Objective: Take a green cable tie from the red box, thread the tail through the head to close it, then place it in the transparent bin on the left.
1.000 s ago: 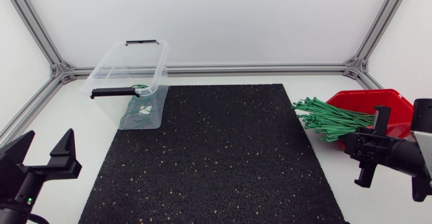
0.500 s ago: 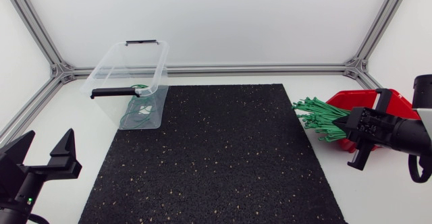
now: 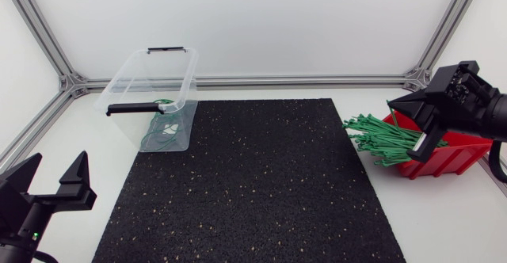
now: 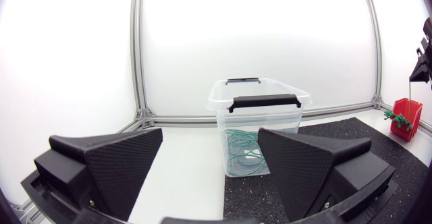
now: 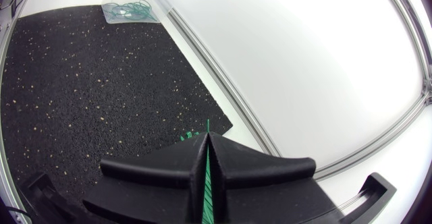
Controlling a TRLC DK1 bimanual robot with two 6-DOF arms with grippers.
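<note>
Right hand (image 5: 206, 143) rose above red box (image 3: 451, 154), pinching green tie (image 5: 206, 183).

The right end effector (image 5: 206, 143) grips a green cable tie (image 5: 207, 127) above the worktop (image 5: 204, 75), its two black fingers pressed together on the strip. The tie's thin tip pokes out just ahead of the fingertips, and its length runs back through the seam between them. Below lies a black speckled mat (image 5: 88, 82), with its near corner under the fingertips. At the mat's far corner, well apart, stands a clear bin (image 5: 150, 16) holding looped green ties (image 5: 128, 9).
</note>
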